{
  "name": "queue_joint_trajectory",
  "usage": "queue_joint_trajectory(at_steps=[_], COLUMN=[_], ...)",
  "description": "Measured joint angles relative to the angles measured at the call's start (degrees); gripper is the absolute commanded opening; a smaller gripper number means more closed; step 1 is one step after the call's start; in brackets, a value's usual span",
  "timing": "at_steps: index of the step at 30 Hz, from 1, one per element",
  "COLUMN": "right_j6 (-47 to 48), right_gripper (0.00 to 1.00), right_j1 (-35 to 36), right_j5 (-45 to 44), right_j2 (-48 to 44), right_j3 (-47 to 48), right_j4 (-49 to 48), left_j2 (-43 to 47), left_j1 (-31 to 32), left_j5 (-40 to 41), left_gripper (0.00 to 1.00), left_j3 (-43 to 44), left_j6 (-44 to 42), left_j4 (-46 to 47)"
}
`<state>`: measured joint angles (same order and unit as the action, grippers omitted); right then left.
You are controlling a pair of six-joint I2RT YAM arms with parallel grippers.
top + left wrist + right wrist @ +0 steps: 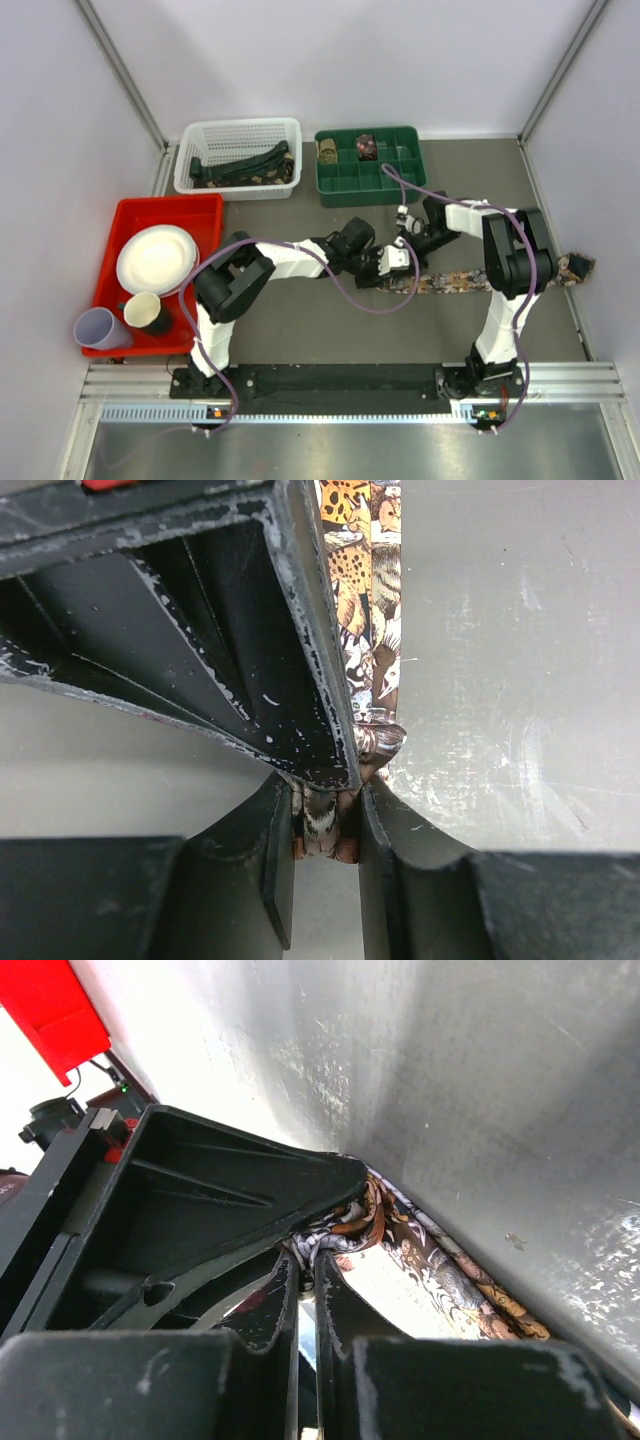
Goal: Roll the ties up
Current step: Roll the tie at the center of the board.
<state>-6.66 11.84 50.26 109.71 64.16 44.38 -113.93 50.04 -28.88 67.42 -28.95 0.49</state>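
The left gripper and right gripper both pinch one end of the patterned tie, which lies stretched flat across the middle of the table, so rolling seems just begun and the next move calls for curling that end over itself.

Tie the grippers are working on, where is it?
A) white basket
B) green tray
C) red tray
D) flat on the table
D: the tie lies as a long strip on the table, with the left gripper and right gripper at its left end.
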Motion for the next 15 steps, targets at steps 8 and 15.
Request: queue_joint_trajectory(at_steps=[8,15], right_j6=[2.01,3.34], right_gripper=[0.0,0.0], right_j1=[-0.61,-1.99], right_j5=[-3.08,-5.42], right_j2=[0.02,1.73], right_j3=[-0.02,-0.02], right_j4=[0.85,1.79], left_j2=[0.07,0.79], left_j1=[-1.75,-3.72], left_j5=[-1.42,-6.54], left_gripper=[0.68,0.72], left_j3=[-1.11,-6.12], left_j6=[2.08,4.17], left_j4=[1.95,10.64])
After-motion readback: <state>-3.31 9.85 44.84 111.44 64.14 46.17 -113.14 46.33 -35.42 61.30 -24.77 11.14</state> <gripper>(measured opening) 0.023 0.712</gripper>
